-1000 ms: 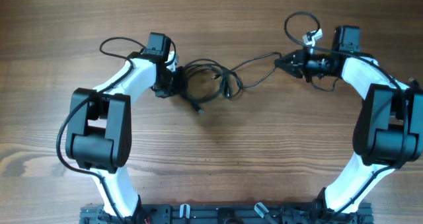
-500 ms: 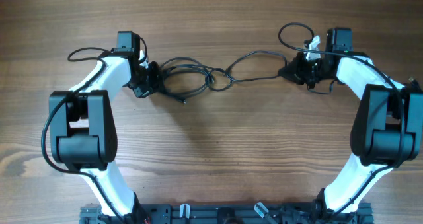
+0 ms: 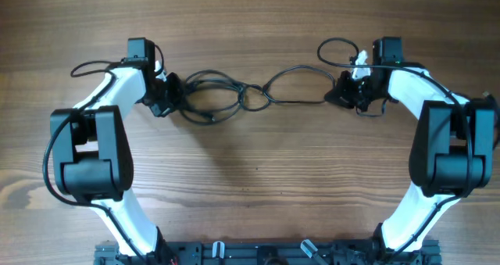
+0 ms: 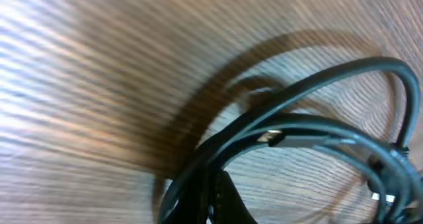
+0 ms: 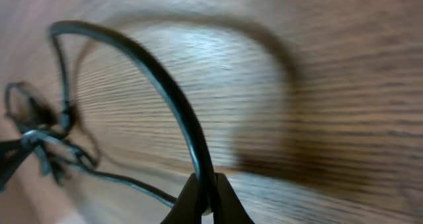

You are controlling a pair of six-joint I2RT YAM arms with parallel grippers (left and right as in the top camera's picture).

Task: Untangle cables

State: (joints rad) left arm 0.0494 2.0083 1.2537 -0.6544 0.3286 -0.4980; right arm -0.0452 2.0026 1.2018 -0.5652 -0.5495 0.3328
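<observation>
The thin black cables point(image 3: 234, 97) stretch across the wooden table between my two grippers, with loops and a knot near the left-middle and two strands running right. My left gripper point(image 3: 170, 95) is shut on the left end of the bundle; in the left wrist view several cable strands point(image 4: 297, 128) rise from its jaws point(image 4: 215, 204). My right gripper point(image 3: 336, 95) is shut on the right end; in the right wrist view one cable point(image 5: 152, 78) arcs up from the closed fingertips point(image 5: 205, 201), with the knot point(image 5: 46, 141) far off at left.
The wooden table point(image 3: 258, 179) spreads in front of the cables. Thicker black arm wires point(image 3: 94, 66) point(image 3: 336, 46) loop behind the left wrist and the right wrist. The arm bases stand at the near edge.
The left gripper has moved left and the right one down, pulling the cables out. The bundle has stretched from a tight clump into a longer line with open loops.
</observation>
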